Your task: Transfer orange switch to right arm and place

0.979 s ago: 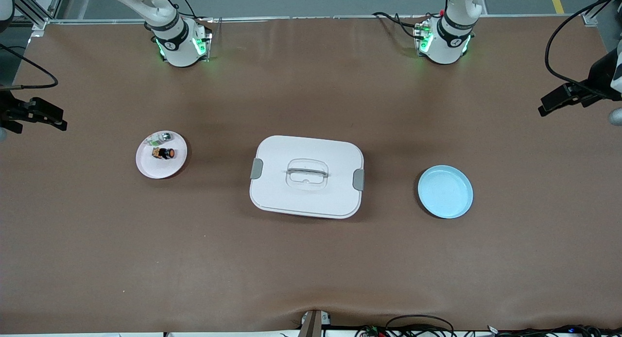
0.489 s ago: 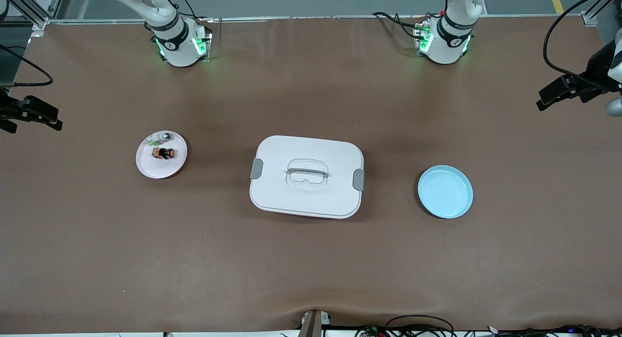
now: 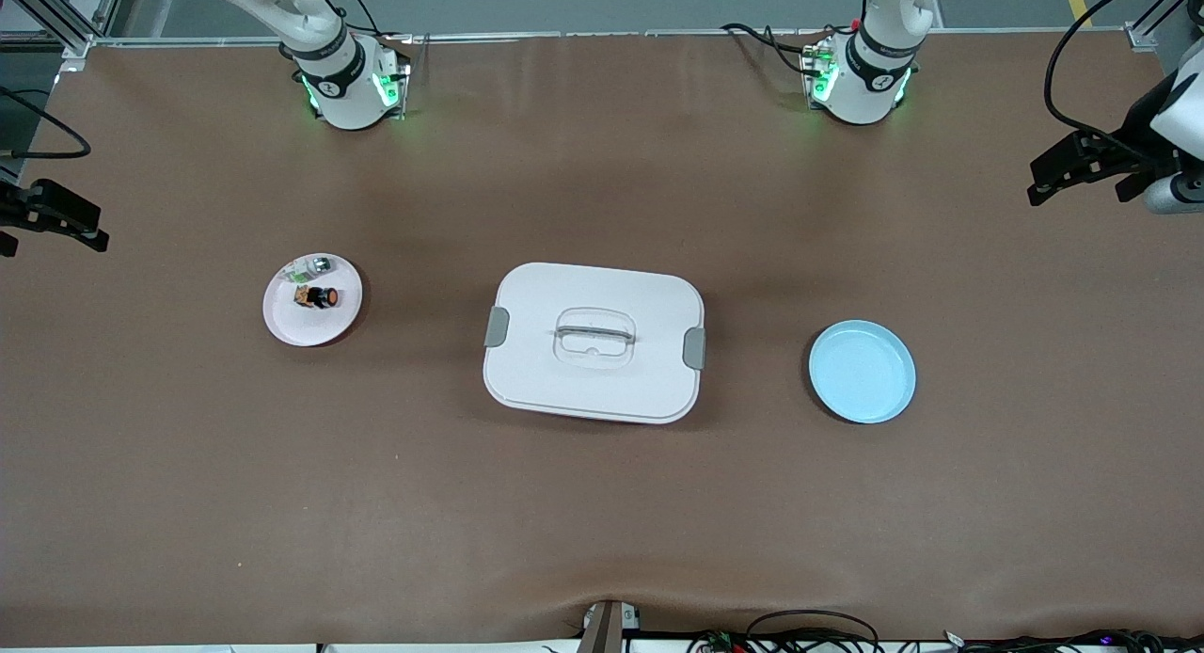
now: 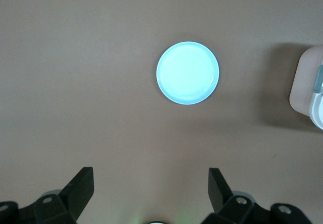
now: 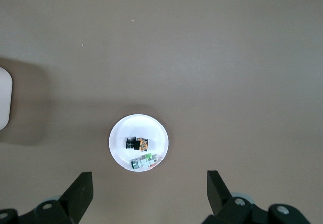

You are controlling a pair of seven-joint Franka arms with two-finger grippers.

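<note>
The orange switch point(image 3: 321, 297) lies on its side on a small white plate point(image 3: 287, 324) toward the right arm's end of the table. It also shows in the right wrist view point(image 5: 136, 144), on the plate point(image 5: 118, 133). My right gripper point(image 3: 56, 244) hangs open and empty high over that end of the table, the plate just ahead of its fingers point(image 5: 149, 178). My left gripper point(image 3: 1077, 197) hangs open and empty high over the left arm's end point(image 4: 151, 176). Neither gripper touches anything.
A clear-and-green part point(image 3: 310, 267) shares the white plate point(image 5: 145, 161). A white lidded box point(image 3: 594, 342) with a clear handle stands mid-table. An empty light blue plate point(image 3: 862, 371) lies toward the left arm's end and shows in the left wrist view point(image 4: 187, 72).
Both grippers have risen a little. Nothing on the table has moved.
</note>
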